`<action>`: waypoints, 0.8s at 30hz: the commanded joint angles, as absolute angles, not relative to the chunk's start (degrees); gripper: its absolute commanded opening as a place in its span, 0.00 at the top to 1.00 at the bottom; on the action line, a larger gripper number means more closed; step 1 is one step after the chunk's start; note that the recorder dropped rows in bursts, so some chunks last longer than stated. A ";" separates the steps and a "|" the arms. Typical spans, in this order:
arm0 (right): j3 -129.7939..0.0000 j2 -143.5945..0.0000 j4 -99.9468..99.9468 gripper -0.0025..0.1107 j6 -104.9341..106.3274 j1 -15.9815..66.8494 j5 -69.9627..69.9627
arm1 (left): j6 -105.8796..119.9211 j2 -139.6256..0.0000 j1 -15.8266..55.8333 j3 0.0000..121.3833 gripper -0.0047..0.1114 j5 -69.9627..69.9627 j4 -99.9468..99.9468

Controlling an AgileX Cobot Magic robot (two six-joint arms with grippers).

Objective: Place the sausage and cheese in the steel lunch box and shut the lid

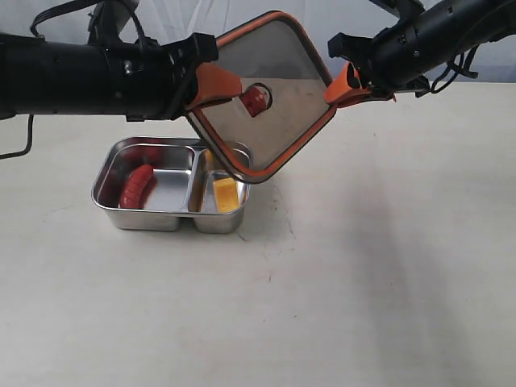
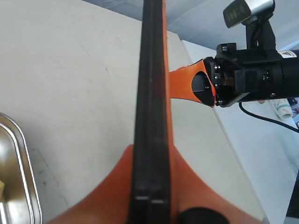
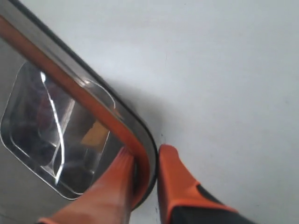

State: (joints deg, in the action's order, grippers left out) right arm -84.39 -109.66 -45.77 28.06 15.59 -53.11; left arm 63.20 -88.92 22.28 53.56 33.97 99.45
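Lettering on the small dark panel of the silver-topped housing point(image 2: 242, 13) above the far arm is too blurred to read. The table point(image 1: 371, 274) is a pale cream, matt surface with faint scuffs and a few dark specks. Behind it hangs a light grey-white backdrop point(image 1: 185, 16). The steel lunch box point(image 1: 107, 172) stands on the table left of centre. It is a polished rectangular tray with rounded corners and mirror-like walls, split by a ridge into a larger and a smaller compartment. The sausage point(image 1: 136, 185), glossy red and slightly curved, lies in the larger compartment. The cheese point(image 1: 226, 194), a yellow-orange wedge, lies in the smaller one. The lid point(image 1: 278, 64) is in the air above the box, tipped steeply onto one corner. It is smoky and see-through, with an orange seal point(image 1: 298, 149) round its rim and a red valve point(image 1: 256, 100) at its centre. Its lowest corner hangs over the smaller compartment's far side, and whether it touches the rim cannot be told. The left gripper point(image 1: 219, 84) has its smooth orange fingers pressed onto the lid's left edge. The right gripper point(image 1: 342, 85) pinches the opposite corner, one finger on each face of the rim. Both arms are black, and a thin black cable point(image 2: 268, 119) trails below the right one.
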 commanded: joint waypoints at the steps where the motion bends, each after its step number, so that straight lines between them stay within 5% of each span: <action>1: -84.32 -109.54 -47.01 0.99 28.51 15.99 -53.79 | 66.64 -89.06 22.50 53.92 0.96 35.08 99.95; 9: -84.32 -109.54 -47.01 0.93 31.59 15.99 -52.92 | 69.57 -89.06 22.50 53.92 0.96 36.23 97.59; 12: -84.32 -109.54 -47.01 0.63 31.56 15.99 -52.79 | 69.57 -89.06 22.50 53.92 0.96 36.23 97.59; 16: -84.32 -109.54 -47.01 0.41 31.56 15.99 -52.25 | 69.57 -89.06 22.50 53.92 0.96 36.23 97.15; 24: -84.32 -108.64 -45.33 0.46 31.02 15.18 -48.43 | 69.70 -88.69 22.27 53.92 0.96 32.48 91.42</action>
State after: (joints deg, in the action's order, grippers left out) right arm -84.39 -109.66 -46.24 31.01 15.85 -50.57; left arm 69.26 -89.05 22.28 53.56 33.55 94.12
